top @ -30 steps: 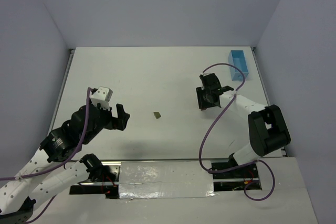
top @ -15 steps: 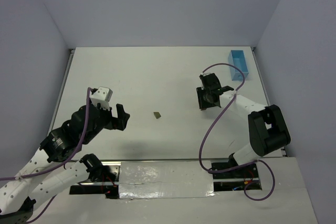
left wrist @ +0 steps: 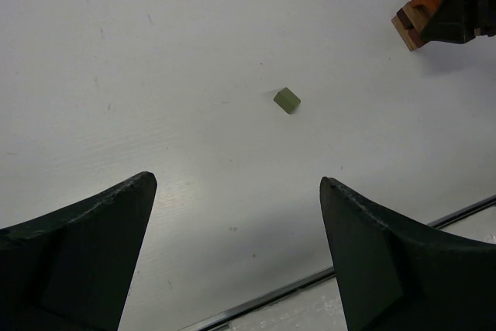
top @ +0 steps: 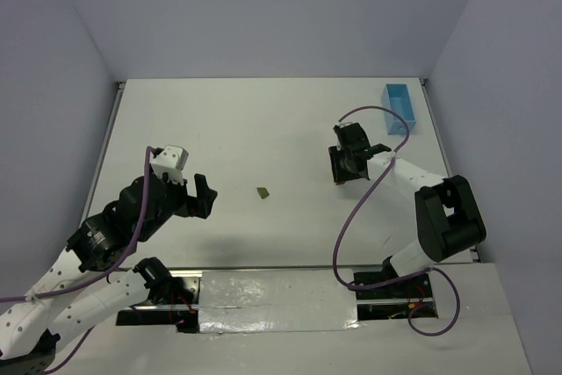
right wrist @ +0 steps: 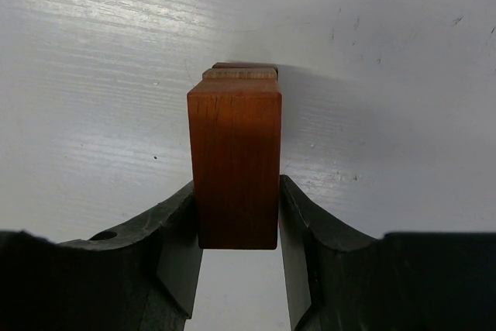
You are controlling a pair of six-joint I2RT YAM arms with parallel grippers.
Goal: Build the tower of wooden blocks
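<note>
My right gripper (top: 345, 167) (right wrist: 236, 195) is shut on an orange wood block (right wrist: 235, 160). That block sits on top of a tan block (right wrist: 240, 73) and a brown block whose edges just show behind it. In the left wrist view this small stack (left wrist: 417, 16) stands on the table at the top right, between the right gripper's black fingers (left wrist: 463, 5). A single olive-green block (top: 262, 191) (left wrist: 287, 100) lies alone on the white table, mid-way between the arms. My left gripper (top: 204, 197) (left wrist: 236, 184) is open and empty, above the table to the left of the olive block.
A light blue rectangular tray (top: 399, 105) stands at the far right corner of the table. The table's metal front edge (left wrist: 387, 246) runs just below my left gripper. The right arm's purple cable (top: 373, 111) loops over the table near the stack.
</note>
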